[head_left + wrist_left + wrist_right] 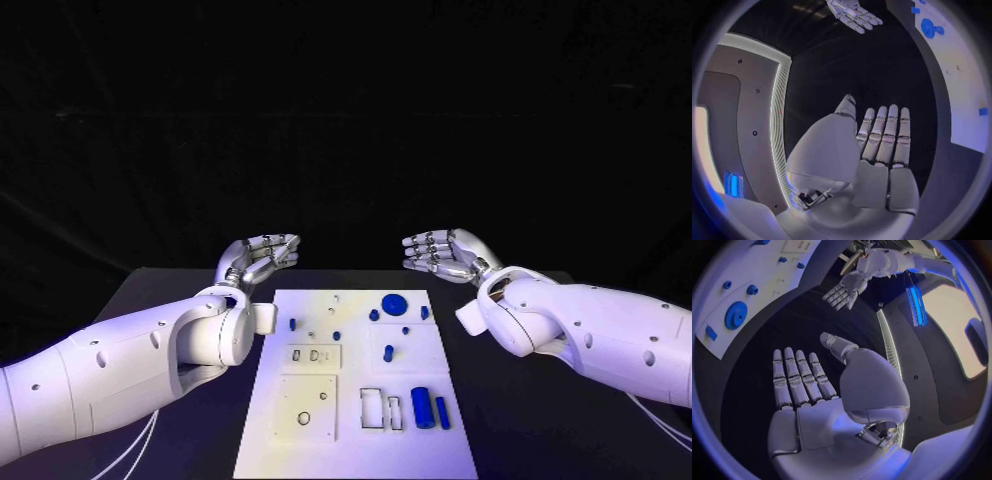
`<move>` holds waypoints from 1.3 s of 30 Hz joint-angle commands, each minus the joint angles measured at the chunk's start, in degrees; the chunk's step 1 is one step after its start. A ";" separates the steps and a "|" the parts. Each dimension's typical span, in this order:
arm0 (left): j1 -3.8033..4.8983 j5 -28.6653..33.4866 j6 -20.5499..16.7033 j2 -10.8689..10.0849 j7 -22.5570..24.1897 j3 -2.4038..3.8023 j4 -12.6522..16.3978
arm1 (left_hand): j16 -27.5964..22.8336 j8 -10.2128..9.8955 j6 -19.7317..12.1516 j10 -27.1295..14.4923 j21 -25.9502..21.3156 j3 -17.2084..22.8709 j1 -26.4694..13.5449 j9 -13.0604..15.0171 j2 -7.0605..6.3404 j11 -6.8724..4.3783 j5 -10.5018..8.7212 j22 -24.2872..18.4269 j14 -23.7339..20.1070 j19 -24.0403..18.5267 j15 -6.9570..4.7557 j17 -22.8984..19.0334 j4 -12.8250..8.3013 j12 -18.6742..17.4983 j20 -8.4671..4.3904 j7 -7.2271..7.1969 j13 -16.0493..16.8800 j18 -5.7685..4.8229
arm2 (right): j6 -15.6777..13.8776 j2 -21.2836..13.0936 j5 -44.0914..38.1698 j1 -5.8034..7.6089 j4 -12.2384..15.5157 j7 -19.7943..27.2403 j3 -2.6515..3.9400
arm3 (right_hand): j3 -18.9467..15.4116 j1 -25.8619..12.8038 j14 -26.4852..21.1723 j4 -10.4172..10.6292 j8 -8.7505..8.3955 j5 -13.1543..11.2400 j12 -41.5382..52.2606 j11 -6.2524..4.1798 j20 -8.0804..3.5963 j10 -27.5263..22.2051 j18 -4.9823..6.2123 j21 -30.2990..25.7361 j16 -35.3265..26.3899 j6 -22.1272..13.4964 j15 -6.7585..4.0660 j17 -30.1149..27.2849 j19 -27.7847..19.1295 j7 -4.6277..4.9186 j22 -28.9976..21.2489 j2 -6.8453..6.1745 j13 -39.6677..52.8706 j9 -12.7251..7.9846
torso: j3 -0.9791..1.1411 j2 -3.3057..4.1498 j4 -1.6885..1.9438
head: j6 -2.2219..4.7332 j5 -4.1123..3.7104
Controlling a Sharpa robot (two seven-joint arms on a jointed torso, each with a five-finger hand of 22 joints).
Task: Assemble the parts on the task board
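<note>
Black worktop (173, 300) under a dark backdrop, with the white board (361, 440) lying in the middle, long side running away from the robot.

Left hand (260, 258) hovers off the board's far left corner, fingers apart, holding nothing. Right hand (444, 252) mirrors it off the far right corner, also spread with nothing in it. Palms face each other across the gap, both past the board's far edge and not touching it. The left wrist view shows the left hand's fingers (882, 135) straight and side by side, thumb off to one side, with the other hand across from it. The right wrist view shows the same for the right hand's fingers (795, 377).

Parts are all sitting on the board. A round blue disc (392, 300) is near the far edge, with a couple of small blue pieces just beside it and a few tiny blue bits scattered to its left. A blue oval piece (387, 352) sits about mid-board. Closer to the robot, a long blue bar (420, 406) lies next to a thinner blue strip (441, 411), right beside two rectangular outlines (372, 405). On the near left there's a square plate (309, 407) with a round hole, and above it a smaller plate (312, 356) with slots.
</note>
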 commanded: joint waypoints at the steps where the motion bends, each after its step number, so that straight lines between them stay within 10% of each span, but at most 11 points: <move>1: 0.20 -3.69 2.91 -0.50 0.14 0.09 0.90 | 0.61 0.68 1.88 2.86 0.34 -0.60 1.07 0.62 -0.03 -0.77 -0.07 -0.26 2.57 1.86 -0.81 0.95 -0.01 -0.04 -0.39 1.01 0.13 0.69 | -0.66 0.27 -16.38 0.46 -0.35 -4.48 0.05 | 0.71 1.44 10.13 -2.79 2.64 0.26 0.02 -2.12 -0.41 11.72 2.41 1.95 1.44 9.25 -2.23 2.05 9.06 2.77 0.18 -1.36 0.37 2.40 | 0.14 0.80 0.33 | -0.15 -0.16; 11: 1.06 -6.77 6.09 -4.52 -2.09 0.15 6.31 | 0.65 0.95 3.70 6.68 0.78 -2.37 2.61 2.37 -0.52 -1.83 -0.05 -0.82 5.81 5.97 -1.92 3.36 0.44 -1.59 -1.54 0.12 0.16 0.71 | 5.30 0.67 -33.90 2.88 -0.99 -13.67 0.13 | -0.32 -0.29 16.16 -3.06 3.58 2.79 -1.42 -3.87 -2.25 17.27 2.50 2.67 2.62 12.42 -4.29 5.84 14.82 1.11 -0.05 -3.09 0.95 5.73 | 0.47 3.18 0.76 | -0.51 -0.73; 23: 2.02 -7.03 8.88 -10.31 -3.16 0.98 15.54 | -0.47 0.26 2.67 5.96 1.41 -4.74 1.77 3.26 -0.36 -1.79 -0.33 -0.97 5.42 8.69 -1.93 4.62 0.44 -3.65 -1.73 0.63 0.04 0.70 | 11.11 1.36 -54.85 5.49 1.42 -21.32 0.33 | -2.41 -0.73 34.39 -2.21 3.17 1.58 -2.89 -7.22 -8.96 21.77 2.36 14.59 13.01 14.11 -10.36 19.69 31.37 -1.39 6.39 -5.16 3.70 10.60 | 0.73 7.25 1.77 | -0.72 -1.86; 30: 2.35 -6.39 9.16 -11.65 -3.50 1.40 18.39 | -0.65 0.06 2.34 5.69 1.91 -5.46 1.80 3.56 -0.14 -1.88 -0.57 -0.87 5.54 9.84 -2.05 5.12 0.39 -4.16 -1.93 0.60 0.01 0.66 | 12.09 2.25 -59.71 5.95 2.52 -23.24 0.35 | -0.98 -1.66 40.56 -0.72 2.24 0.49 -3.06 -8.43 -11.00 24.69 2.12 25.39 24.27 15.04 -11.92 31.27 33.57 -2.32 14.52 -6.23 6.96 13.88 | 0.81 8.95 2.27 | -0.71 -2.41; 33: 2.60 -6.19 9.27 -11.95 -3.67 1.50 19.04 | -0.76 -0.03 2.18 5.49 2.16 -5.76 1.83 3.68 -0.03 -1.95 -0.68 -0.80 5.52 10.35 -2.09 5.33 0.37 -4.34 -2.02 0.55 -0.01 0.66 | 12.50 2.91 -60.90 5.98 2.71 -23.77 0.35 | 0.39 -1.80 42.88 0.34 1.61 0.62 -3.25 -8.38 -11.02 23.83 -1.36 49.68 49.39 15.24 -11.99 52.24 39.13 -2.43 43.48 -7.17 8.66 16.51 | 0.86 9.53 2.36 | -0.76 -2.49; 39: 2.91 -6.07 9.43 -12.12 -3.95 1.56 19.42 | -0.91 -0.14 2.00 5.28 2.45 -6.13 1.82 3.82 0.10 -1.91 -0.85 -0.72 5.41 10.90 -2.11 5.55 0.37 -4.45 -2.09 0.61 -0.03 0.63 | 13.80 3.61 -62.24 5.84 2.83 -24.79 0.33 | 0.57 -1.45 43.56 1.30 0.70 1.01 -3.27 -8.03 -10.34 22.12 -3.02 60.90 61.09 14.87 -11.46 61.51 41.55 -2.09 57.72 -7.71 9.67 18.62 | 0.95 10.05 2.61 | -0.87 -2.60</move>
